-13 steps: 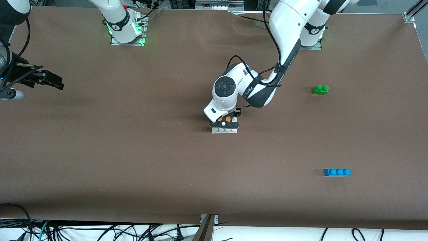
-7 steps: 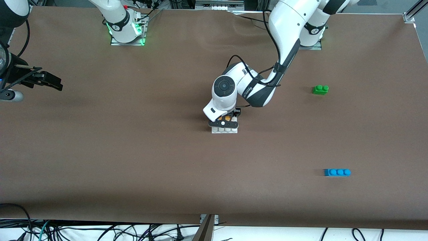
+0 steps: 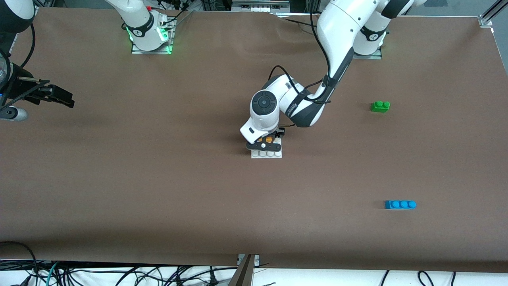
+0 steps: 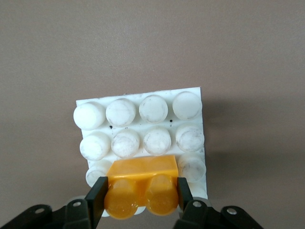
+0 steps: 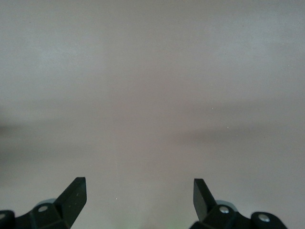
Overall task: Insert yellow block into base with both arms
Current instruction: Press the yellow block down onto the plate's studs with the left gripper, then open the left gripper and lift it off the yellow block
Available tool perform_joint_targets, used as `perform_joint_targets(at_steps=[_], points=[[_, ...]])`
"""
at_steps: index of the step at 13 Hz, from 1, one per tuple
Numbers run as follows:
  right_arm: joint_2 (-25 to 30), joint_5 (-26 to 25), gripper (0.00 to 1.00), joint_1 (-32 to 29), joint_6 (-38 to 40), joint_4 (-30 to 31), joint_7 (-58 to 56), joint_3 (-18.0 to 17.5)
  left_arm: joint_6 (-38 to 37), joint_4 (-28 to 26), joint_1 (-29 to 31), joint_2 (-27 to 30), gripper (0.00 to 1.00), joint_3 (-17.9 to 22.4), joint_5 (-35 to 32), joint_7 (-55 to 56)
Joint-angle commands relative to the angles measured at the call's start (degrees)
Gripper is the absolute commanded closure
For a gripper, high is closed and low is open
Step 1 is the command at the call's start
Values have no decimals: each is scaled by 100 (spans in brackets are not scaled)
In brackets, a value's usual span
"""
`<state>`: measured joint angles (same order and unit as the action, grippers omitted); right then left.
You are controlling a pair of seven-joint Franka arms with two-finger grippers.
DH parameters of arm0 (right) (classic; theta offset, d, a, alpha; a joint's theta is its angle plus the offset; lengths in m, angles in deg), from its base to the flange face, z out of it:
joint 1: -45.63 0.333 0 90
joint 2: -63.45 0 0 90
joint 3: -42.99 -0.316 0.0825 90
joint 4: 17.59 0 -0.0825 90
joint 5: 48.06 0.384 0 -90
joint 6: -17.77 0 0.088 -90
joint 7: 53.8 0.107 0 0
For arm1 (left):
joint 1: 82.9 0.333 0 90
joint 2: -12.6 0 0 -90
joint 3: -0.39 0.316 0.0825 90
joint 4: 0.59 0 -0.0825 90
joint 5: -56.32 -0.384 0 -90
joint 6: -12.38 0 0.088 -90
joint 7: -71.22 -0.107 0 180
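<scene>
The white base [image 3: 266, 154] lies at the table's middle; its stud grid shows in the left wrist view [image 4: 143, 129]. My left gripper [image 3: 265, 143] is over the base, shut on the yellow block [image 4: 141, 188], its fingers [image 4: 96, 194] pressed on the block's two ends. The block [image 3: 270, 140] sits low over the base's studs on the side nearer the robots' bases. Whether it touches the studs I cannot tell. My right gripper [image 5: 139, 191] is open and empty over bare table at the right arm's end; in the front view it waits at the table edge [image 3: 59, 95].
A green two-stud brick [image 3: 380, 106] and a blue three-stud brick [image 3: 400, 204] lie toward the left arm's end of the table, the blue one nearer the front camera. The arm bases stand along the robots' edge.
My left gripper with the yellow block has shifted slightly toward the robots' bases over the base. My right gripper drifted a little, then held still.
</scene>
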<state>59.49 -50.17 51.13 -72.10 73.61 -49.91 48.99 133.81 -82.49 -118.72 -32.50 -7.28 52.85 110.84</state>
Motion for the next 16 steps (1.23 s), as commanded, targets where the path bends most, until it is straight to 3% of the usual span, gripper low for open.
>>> perform_joint_targets(at_steps=[1,3,4,5,10,14,16], points=[[-35,18,1,-57,40,-111,42,-38,-14,131,-48,-86,58,20,-119,-15],[-35,18,1,-57,40,-111,42,-38,-5,131,-48,-95,54,20,-110,-15],[-35,18,1,-57,40,-111,42,-38,-14,131,-48,-95,46,20,-110,-6],[-35,18,1,-57,40,-111,42,-38,-6,122,-48,-95,0,20,-58,11],[-35,18,1,-57,40,-111,42,-38,-154,175,-13,141,0,28,-66,11],[-35,18,1,-66,40,-111,42,-38,-1260,201,487,1036,0,55,-48,3],[-35,18,1,-66,40,-111,42,-38,-1464,201,855,1485,0,72,-110,3]])
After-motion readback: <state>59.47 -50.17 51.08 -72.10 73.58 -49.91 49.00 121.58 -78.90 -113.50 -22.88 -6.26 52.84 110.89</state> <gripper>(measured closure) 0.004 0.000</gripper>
